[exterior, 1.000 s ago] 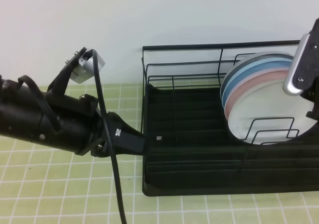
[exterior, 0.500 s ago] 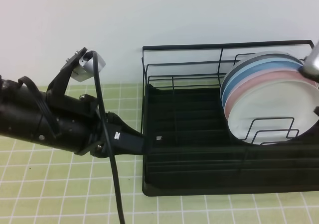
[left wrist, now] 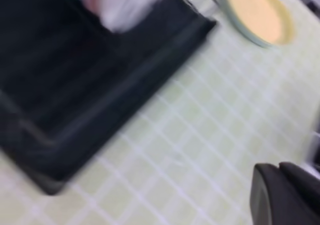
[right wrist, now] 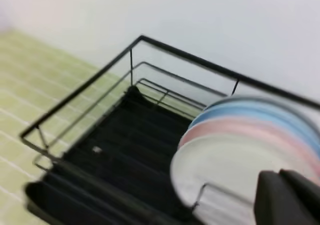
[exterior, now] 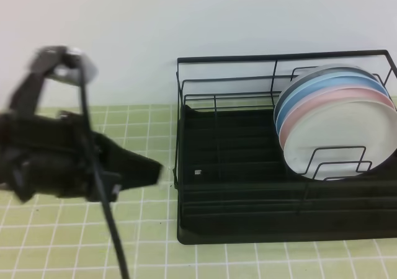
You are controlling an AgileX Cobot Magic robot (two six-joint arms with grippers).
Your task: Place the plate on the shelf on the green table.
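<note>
- Exterior high view: white plate (exterior: 347, 139) stands on edge in the black wire shelf (exterior: 248, 192), at 3 o'clock of the frame, frontmost of a stack.
- Behind it, touching in a row: pink plate (exterior: 329, 102), then light blue plates (exterior: 310, 87). All lean the same way, upright between the wire dividers (exterior: 338, 161).
- Shelf sits on the green table (exterior: 62, 248); its ribbed tray base fills 4 to 6 o'clock.
- Left arm (exterior: 62, 161) is motion-blurred at 9 o'clock, over the tiles, just beside the shelf's left edge and apart from the plates. Cable (exterior: 102, 211) hangs across it.
- Left gripper (left wrist: 287, 195): only a dark blurred tip at 5 o'clock of the left wrist view; jaws closed, nothing held.
- Left wrist view also catches a yellowish plate (left wrist: 257, 15) on the tiles at 1 o'clock, beyond the shelf's corner. Heavy blur.
- Right gripper (right wrist: 287, 197): dark tip at 5 o'clock of the right wrist view, jaws closed and empty, not gripping the white plate. Not visible in the exterior high view.
- Right wrist view: same plate stack at 4 o'clock, white plate nearest the camera.
</note>
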